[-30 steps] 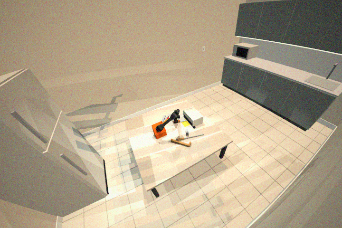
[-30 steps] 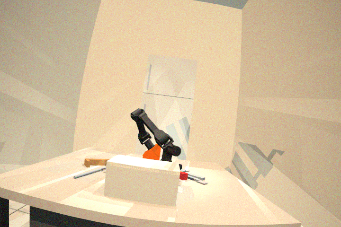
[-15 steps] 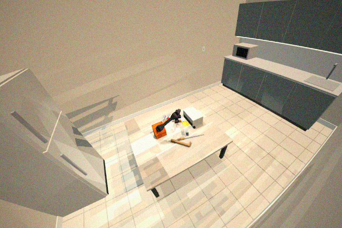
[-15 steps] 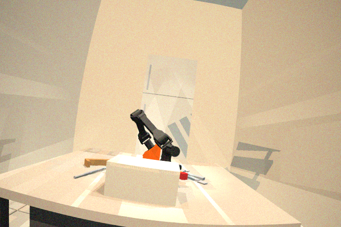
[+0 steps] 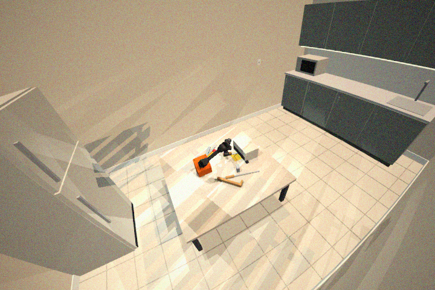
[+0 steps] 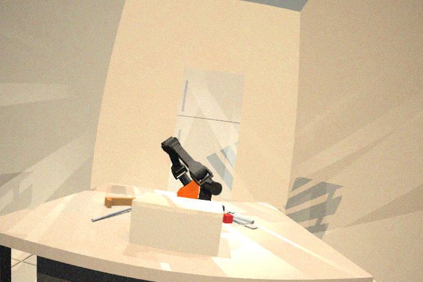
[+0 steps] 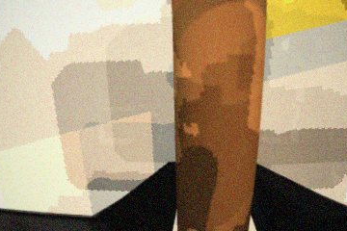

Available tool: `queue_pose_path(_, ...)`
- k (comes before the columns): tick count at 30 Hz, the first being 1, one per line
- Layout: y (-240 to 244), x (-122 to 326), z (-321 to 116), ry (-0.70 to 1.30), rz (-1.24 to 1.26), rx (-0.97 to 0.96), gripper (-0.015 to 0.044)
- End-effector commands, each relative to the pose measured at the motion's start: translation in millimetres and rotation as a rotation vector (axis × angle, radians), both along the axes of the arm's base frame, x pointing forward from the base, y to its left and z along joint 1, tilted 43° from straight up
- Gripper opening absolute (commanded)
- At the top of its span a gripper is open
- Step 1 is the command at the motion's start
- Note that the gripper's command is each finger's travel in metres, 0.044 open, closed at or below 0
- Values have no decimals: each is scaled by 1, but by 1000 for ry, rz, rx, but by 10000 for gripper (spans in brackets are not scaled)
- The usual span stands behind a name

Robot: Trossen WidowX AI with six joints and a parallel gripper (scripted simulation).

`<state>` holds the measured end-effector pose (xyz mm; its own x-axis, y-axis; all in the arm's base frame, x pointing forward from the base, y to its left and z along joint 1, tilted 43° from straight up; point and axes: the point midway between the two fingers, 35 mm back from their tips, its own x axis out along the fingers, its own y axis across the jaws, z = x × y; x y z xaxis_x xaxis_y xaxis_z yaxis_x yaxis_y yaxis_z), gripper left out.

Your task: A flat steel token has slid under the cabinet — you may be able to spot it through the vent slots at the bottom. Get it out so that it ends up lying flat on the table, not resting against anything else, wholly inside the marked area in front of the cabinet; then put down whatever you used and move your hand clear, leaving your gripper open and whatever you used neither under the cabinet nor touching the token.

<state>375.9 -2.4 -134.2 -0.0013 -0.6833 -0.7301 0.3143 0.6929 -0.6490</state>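
Observation:
My gripper [image 5: 226, 154] [image 7: 209, 170] is shut on an orange-brown wooden handle [image 7: 220, 106], which runs straight up the wrist view between the black fingers. The handle's far end is out of the wrist view, and what it carries is too small to make out in the top view. The gripper is over the table on the robot's side of the cabinet, beside the yellow marked area [image 5: 236, 157] [image 7: 311, 18]. The pale cabinet [image 5: 252, 153] [image 6: 175, 229] stands on the table, and its back hides the gripper in the exterior view. The steel token cannot be made out in any view.
A wooden L-shaped tool [image 5: 229, 181] [image 6: 120, 201] and a thin grey rod with an orange handle [image 5: 247, 173] lie to one side. A small grey object [image 5: 237, 168] stands near the yellow area. A red block [image 6: 227, 218] and pale bars [image 6: 243, 219] lie on the other side.

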Motion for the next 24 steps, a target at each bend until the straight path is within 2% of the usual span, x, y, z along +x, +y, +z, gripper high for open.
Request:
queue_pose_path(1, -1, 6, 1, 1, 1, 2, 0)
queue_pose_path(24, -7, 28, 7, 0, 1, 1, 0)
